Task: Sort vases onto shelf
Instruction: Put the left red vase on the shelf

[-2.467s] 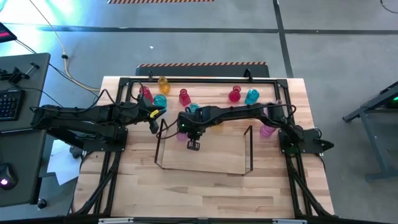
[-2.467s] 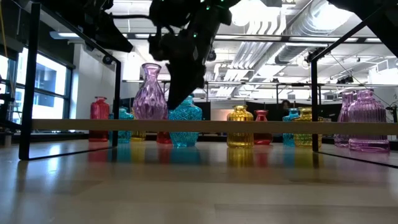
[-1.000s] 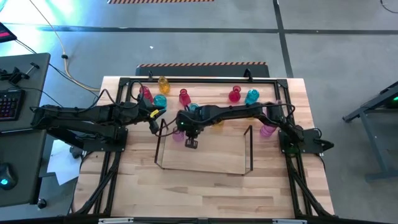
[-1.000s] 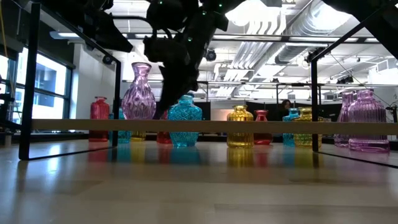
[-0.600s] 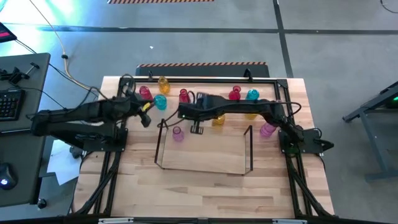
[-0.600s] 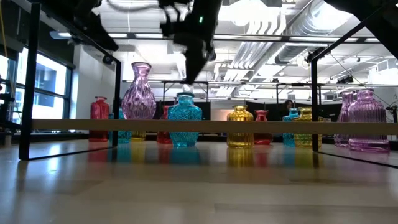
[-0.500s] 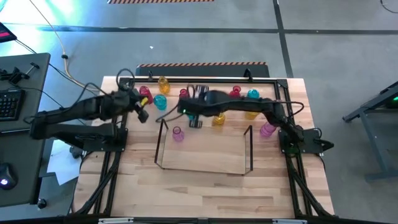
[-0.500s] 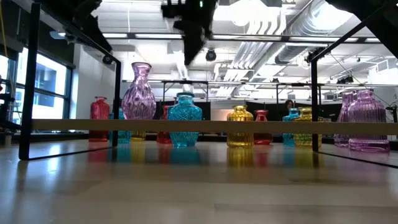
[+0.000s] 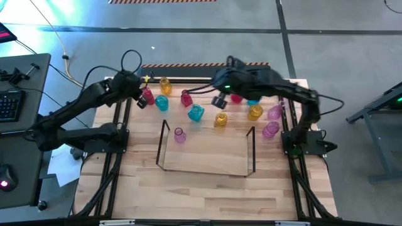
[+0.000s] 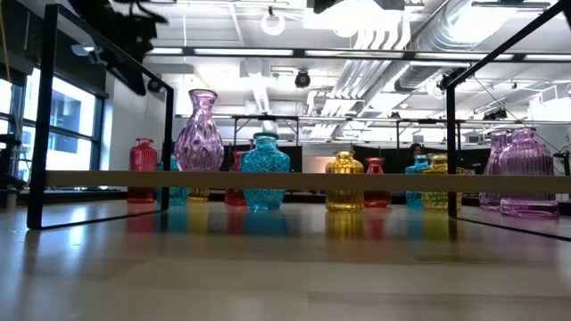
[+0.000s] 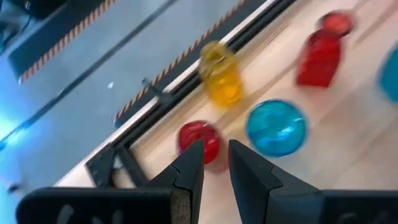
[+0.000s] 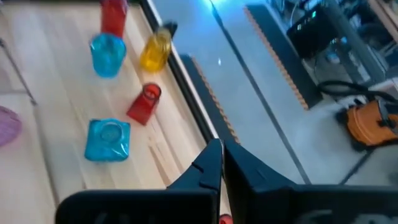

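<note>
The shelf (image 9: 207,164) is a clear tray with dark end frames at mid table. One pink vase (image 9: 179,135) (image 10: 198,130) stands on its base in the shelf's left far corner. Other vases stand in rows behind it: a red vase (image 9: 147,96) (image 11: 199,140), yellow (image 9: 165,85), cyan (image 9: 161,103), red (image 9: 186,98), cyan (image 9: 196,112), yellow (image 9: 220,119) and pink (image 9: 270,130). My left gripper (image 9: 139,102) (image 11: 215,149) hovers narrowly open just near of the leftmost red vase. My right gripper (image 9: 220,102) (image 12: 221,152) is raised over the far rows, shut and empty.
A black metal frame (image 9: 125,85) runs round the table, with its far rail close behind the vases. More vases, yellow (image 9: 254,112) and pink (image 9: 275,113), crowd the far right. Bare wood (image 9: 201,191) lies near of the shelf. A desk with a keyboard (image 9: 9,103) stands off to the left.
My right gripper has drawn away from the pink vase in the shelf, rising and swinging toward the far edge and to the right. The pink vase stays upright, a little to the left of where it stood. My left gripper has moved toward the far left corner, ending beside the leftmost red vase.
</note>
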{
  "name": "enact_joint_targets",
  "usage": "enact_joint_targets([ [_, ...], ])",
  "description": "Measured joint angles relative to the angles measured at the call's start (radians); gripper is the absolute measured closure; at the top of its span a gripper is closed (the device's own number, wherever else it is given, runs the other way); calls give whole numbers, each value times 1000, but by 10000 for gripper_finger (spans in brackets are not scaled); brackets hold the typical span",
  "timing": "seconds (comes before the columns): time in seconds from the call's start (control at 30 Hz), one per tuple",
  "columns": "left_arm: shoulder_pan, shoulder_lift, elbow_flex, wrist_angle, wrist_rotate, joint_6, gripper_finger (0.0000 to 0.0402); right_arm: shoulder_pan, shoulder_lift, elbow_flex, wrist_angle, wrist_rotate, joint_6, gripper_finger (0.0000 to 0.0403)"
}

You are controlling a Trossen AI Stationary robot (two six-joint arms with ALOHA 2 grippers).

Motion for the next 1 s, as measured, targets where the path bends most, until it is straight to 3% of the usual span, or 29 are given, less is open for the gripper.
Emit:
enact_joint_targets([
  [0.3, 201, 178, 0, 28, 168, 138, 335, 134, -195, -1, -75, -1, 61, 403],
  [0.63, 236, 309, -1, 84, 110, 310, 326, 287, -255, -2, -179, 103, 213, 403],
  [1.0, 255, 289, 0, 89, 257, 324, 218, 315, -251, -2, -234, 155, 297, 403],
])
